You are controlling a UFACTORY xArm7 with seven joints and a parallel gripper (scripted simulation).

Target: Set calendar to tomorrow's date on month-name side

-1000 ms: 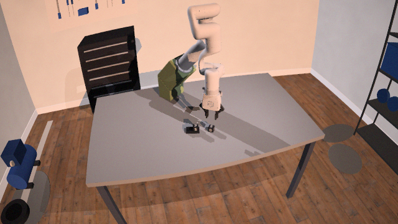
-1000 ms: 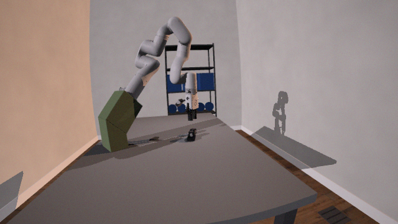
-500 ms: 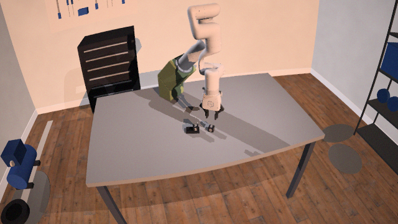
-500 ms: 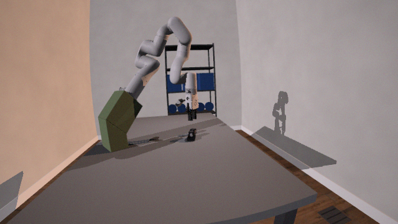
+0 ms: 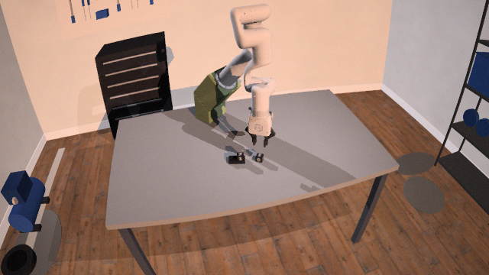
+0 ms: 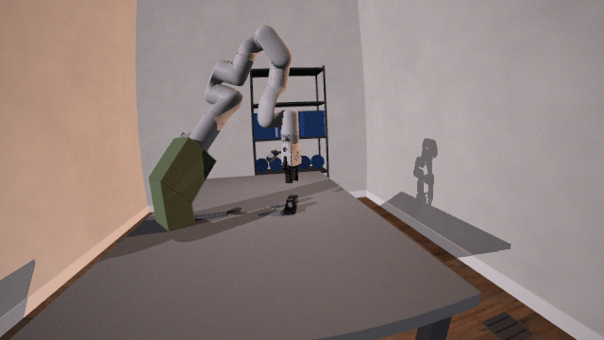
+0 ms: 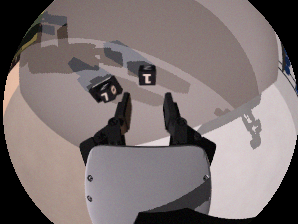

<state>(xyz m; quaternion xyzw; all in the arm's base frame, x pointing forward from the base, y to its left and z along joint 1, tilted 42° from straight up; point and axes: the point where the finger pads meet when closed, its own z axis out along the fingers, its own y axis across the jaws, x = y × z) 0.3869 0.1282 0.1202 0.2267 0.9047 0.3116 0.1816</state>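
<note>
Two dark pieces are lying mid-desk: the tray holding one cube, the loose cube just right. Half-spread and holding nothing, the tool is hovering above the loose cube, desk edges well apart.

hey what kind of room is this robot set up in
Probably a workshop or garage: tools hang on the back wall, a black drawer cabinet stands behind the table, and a metal shelf rack holds blue bins.

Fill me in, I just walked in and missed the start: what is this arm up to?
The arm is working on a small block calendar. Its gripper hangs above the table, half open and holding nothing. Below it, one cube sits in the dark tray, while the other cube stands on the table beside the tray, so resetting the date isn't finished.
</note>
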